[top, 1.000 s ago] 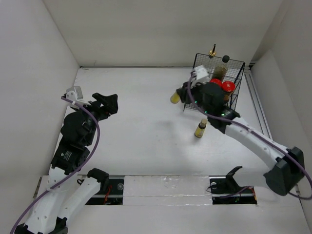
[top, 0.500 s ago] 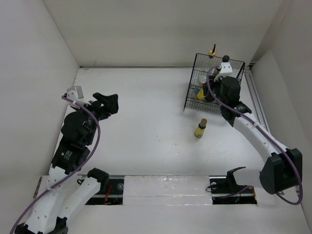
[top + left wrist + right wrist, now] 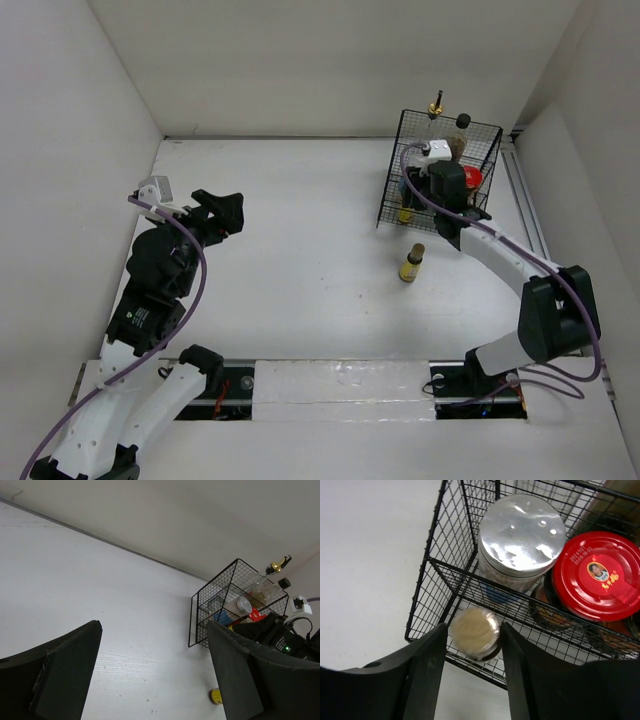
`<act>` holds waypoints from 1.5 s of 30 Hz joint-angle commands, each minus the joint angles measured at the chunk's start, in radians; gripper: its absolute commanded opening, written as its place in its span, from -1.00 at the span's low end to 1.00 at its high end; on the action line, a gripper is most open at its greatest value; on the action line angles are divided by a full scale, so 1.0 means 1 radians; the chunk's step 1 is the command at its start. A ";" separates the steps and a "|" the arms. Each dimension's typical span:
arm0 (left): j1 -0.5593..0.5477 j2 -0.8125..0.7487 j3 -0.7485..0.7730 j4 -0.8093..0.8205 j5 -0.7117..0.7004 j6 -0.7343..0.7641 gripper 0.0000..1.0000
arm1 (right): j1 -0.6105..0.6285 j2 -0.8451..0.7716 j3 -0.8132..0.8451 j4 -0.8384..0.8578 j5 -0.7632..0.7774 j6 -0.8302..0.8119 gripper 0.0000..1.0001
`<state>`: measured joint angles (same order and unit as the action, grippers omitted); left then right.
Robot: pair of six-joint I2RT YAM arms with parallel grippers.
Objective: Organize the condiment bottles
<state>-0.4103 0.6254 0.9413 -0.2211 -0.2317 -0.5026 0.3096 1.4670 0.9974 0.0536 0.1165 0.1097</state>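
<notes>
Left tool (image 3: 228, 211): hangs over the left edge of the counter (image 3: 300, 250), fingers wide apart, carrying nothing. No change from a second ago.

Loose tiny yellow-labelled bottle (image 3: 411, 262): upright on the counter's right half, near the black wire basket (image 3: 388, 200) on its near side. It has not moved and is not yet put away.

Right tool (image 3: 473, 628): a second ago it held the other tiny yellow-labelled bottle (image 3: 475, 633) outside the basket's left wall. It then swung over the basket. That bottle now sits in the basket's near-left corner, by the far right corner of the counter. The tool is above it with the fingers parted on either side of the cap.

Judgement: this delivery is at or just past release, and the loose bottle is the one item still outside.

Behind it in the basket stand the silver-topped white shaker (image 3: 522, 532) and a red-lidded jar (image 3: 598, 575). Farthest back are the dark black-capped bottle (image 3: 461, 121) and the gold-spouted clear bottle (image 3: 436, 104).

Limits of inspection:
- The delivered bottle's cap is blurred, so I cannot tell whether it has settled or whether a finger touches it.
- The second red-lidded jar is cut off in the wrist view and covered by the arm from above.
- The shaker's label is largely hidden.
</notes>
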 commanded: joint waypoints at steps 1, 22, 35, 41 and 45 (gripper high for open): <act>0.004 0.000 0.002 0.045 0.012 0.004 0.62 | 0.011 -0.010 0.014 0.075 0.014 0.015 0.09; 0.004 -0.020 0.002 0.045 0.012 0.004 0.62 | 0.132 -0.615 -0.199 -0.489 0.105 0.157 0.80; 0.004 -0.018 0.002 0.045 0.032 0.004 0.62 | 0.247 -0.580 -0.321 -0.431 0.136 0.265 0.36; 0.004 -0.018 0.002 0.045 0.032 0.004 0.62 | 0.247 -0.499 -0.310 -0.261 0.256 0.216 0.06; 0.004 -0.018 0.002 0.045 0.032 0.004 0.62 | 0.258 -0.459 -0.277 -0.261 0.282 0.186 -0.38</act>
<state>-0.4103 0.6128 0.9413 -0.2207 -0.2100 -0.5026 0.5510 0.9947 0.6754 -0.2913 0.3367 0.3256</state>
